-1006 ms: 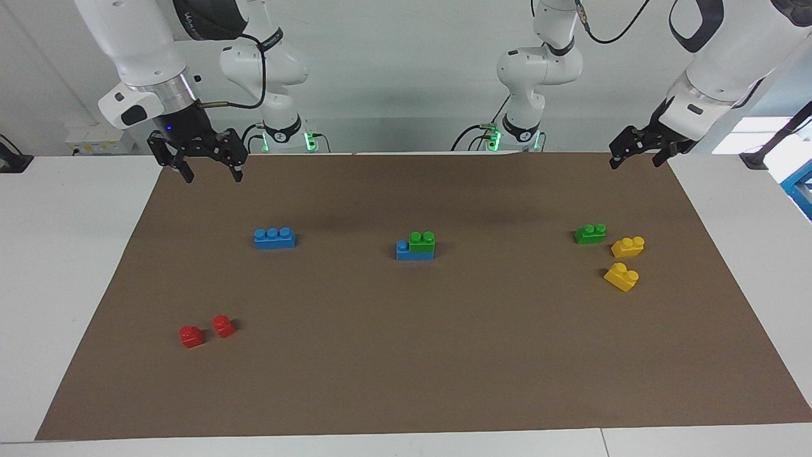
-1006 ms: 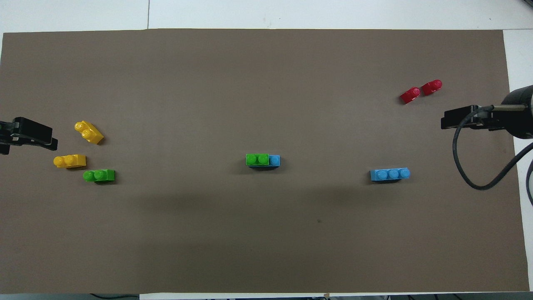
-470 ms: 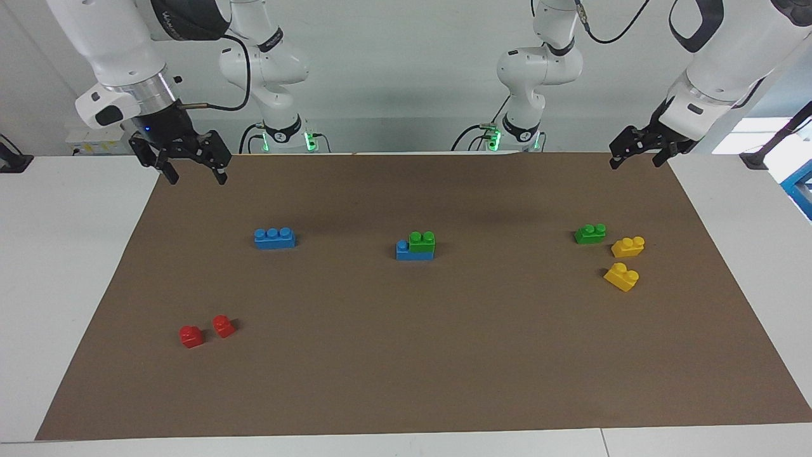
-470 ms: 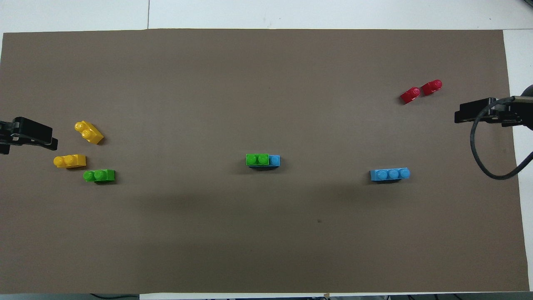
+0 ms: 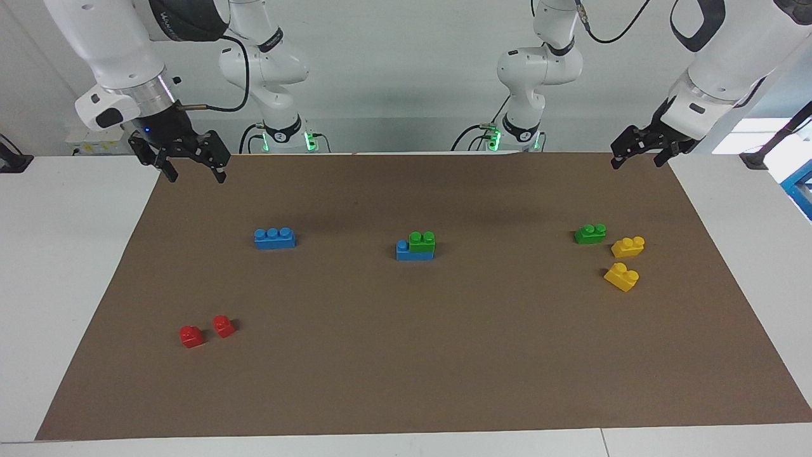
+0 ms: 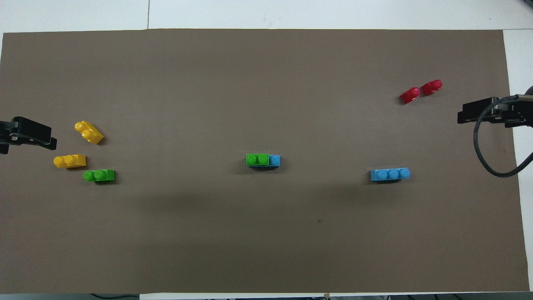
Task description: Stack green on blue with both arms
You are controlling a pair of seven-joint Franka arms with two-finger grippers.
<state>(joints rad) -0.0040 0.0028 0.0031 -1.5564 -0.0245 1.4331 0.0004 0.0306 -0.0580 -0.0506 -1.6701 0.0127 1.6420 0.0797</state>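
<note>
Green brick (image 5: 422, 241) sits pressed onto a blue brick (image 5: 404, 251) at mid-mat, covering two of its studs and leaving one stud bare toward the right arm's end; from this the stacking reads as done for that pair. Right claw (image 5: 192, 170) hangs open and empty above the middle part of the mat edge at the right arm's end, fingers pointing down; probably parked clear so the bricks are unobstructed. Left claw (image 5: 637, 154) is likewise open, holding nothing, raised over the mat edge at the left arm's end, tilted inward toward the mat. Working outward from the right claw: the second blue brick (image 5: 275, 238) lies flat on the brown mat (image 5: 406, 355), studs up, well apart from the stack, and two small red bricks (image 5: 206, 331) lie side by side farther from the robots. Outward from the left claw: two yellow bricks lie nearest, with a loose green brick (image 5: 590, 233) just beyond them, nearer the robots and farther from that end of the mat. Judgement: each loose task brick lies on its own arm's side, so a second stack would have the left arm fetch green and the right arm handle blue, meeting mid-mat. Neither arm is committed to a reach yet.
</note>
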